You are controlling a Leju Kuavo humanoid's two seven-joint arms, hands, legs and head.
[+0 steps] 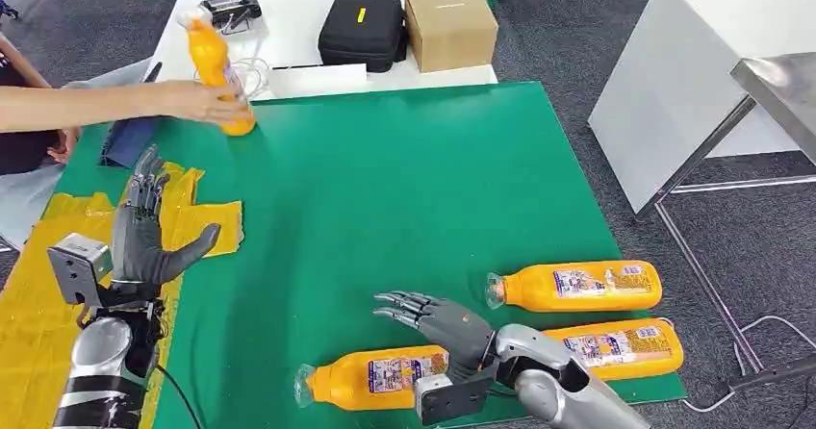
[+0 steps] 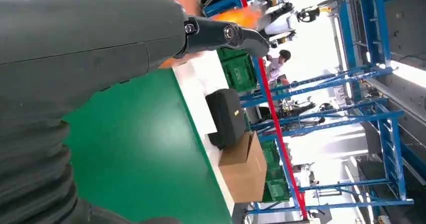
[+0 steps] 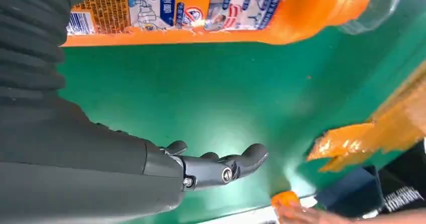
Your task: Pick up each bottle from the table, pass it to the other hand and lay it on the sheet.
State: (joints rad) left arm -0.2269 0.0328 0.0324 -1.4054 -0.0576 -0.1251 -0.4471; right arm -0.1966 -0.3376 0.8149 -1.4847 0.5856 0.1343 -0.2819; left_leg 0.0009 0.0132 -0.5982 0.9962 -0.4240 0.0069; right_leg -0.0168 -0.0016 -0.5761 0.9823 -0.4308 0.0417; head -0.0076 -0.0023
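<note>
Green tabletop (image 1: 404,189): landmark for all entries below.

White table (image 1: 298,39): beyond the green tabletop's far edge; carries a black case (image 1: 362,31), a cardboard box (image 1: 450,23) just beside the case, and a dark device (image 1: 231,8) near its far left corner.

Yellow sheet (image 1: 38,285): crumpled, along the tabletop's left edge, reaching inward near the left hand.

Bottles, orange, four in all.
- Near bottle (image 1: 370,378): lying flat at the tabletop's near edge, cap pointing left, partly under the right hand.
- Middle bottle (image 1: 577,287): lying flat toward the near right corner, cap pointing left.
- Corner bottle (image 1: 625,347): lying flat at the near right corner, just beside the middle bottle, partly behind the right arm.
- Far bottle (image 1: 216,68): upright at the far left edge, gripped by a person's hand (image 1: 197,102) reaching in from the left.

Left hand (image 1: 144,237): raised over the sheet's inner edge, fingers straight and apart, thumb out, holding nothing.

Right hand (image 1: 438,318): above the near bottle, fingers spread toward the left, holding nothing.
</note>
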